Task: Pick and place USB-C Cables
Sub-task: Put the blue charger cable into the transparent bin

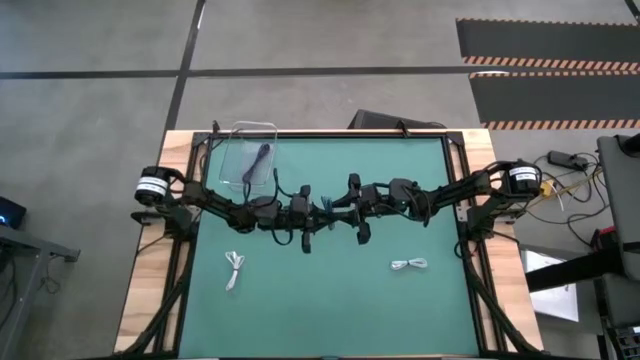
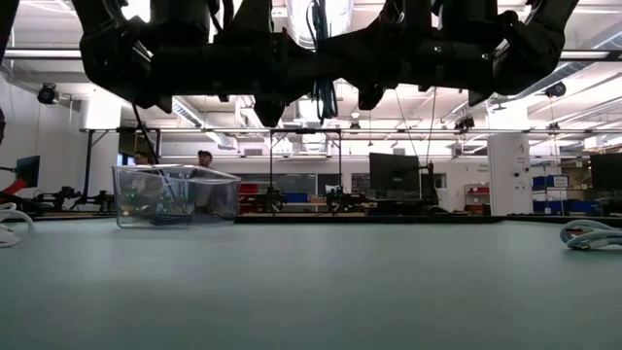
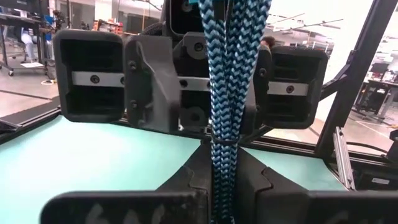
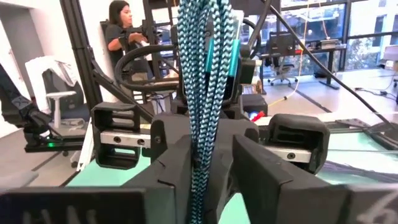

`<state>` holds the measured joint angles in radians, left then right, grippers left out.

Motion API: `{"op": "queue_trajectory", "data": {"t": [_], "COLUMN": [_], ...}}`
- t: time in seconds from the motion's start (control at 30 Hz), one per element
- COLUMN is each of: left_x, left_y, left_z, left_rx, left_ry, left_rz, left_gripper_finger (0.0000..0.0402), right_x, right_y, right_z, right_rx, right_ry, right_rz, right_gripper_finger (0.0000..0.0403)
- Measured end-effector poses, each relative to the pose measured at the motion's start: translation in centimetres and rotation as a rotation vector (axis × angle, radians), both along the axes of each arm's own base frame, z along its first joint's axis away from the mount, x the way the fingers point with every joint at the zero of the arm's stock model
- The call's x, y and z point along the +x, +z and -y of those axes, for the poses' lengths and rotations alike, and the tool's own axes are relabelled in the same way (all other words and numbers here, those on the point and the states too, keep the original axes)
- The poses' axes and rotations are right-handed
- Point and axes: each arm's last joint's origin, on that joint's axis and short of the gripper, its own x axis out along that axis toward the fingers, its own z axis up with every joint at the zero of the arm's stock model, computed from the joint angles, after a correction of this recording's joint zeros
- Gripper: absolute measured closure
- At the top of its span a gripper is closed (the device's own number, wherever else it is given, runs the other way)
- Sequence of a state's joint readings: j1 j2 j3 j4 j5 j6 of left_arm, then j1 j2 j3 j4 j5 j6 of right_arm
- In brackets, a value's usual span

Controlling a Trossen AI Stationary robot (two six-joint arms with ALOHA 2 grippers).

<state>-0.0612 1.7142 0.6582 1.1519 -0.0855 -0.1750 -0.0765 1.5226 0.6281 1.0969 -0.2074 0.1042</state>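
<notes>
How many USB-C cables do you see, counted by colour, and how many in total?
White cable: 2, both on the mat
Dark cable: 1, in the clear bin
Teal cable: 1, held by the left gripper
Total: 4

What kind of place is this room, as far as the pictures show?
Probably a robotics lab or workshop: a monitor on benches beyond the table, a person at another rig, and striped floor markings.

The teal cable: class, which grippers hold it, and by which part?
Only the left: the left gripper pinches the bundled strands of the teal cable, hanging between the two grippers above the table.
</notes>
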Motion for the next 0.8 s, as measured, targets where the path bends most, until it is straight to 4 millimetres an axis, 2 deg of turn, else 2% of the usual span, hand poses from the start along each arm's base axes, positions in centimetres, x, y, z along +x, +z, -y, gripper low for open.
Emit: {"op": "queue_trajectory", "data": {"t": [0.37, 0.6, 0.8], "left_x": [0.0, -0.1, 0.0], "left_y": [-0.2, -0.2, -0.1], "left_z": [0.0, 0.0, 0.0], "left_rx": [-0.001, -0.002, -0.002], "left_ry": [-0.003, -0.005, -0.004], "left_rz": [-0.012, -0.014, -0.012], "left_gripper_finger": [0.0389, 0.0389, 0.0389], "right_x": [-0.3, -1.4, -3.0], "right_y": [0.5, 1.8, 2.6], "right_z": [0.3, 0.3, 0.4], "right_rx": [0.035, 0.035, -0.008], "right_ry": [-0.011, -0.018, -0.113], "right_rz": [-0.018, -0.094, -0.226], "right_gripper_finger": [0.0219, 0.0209, 0.0209]}}
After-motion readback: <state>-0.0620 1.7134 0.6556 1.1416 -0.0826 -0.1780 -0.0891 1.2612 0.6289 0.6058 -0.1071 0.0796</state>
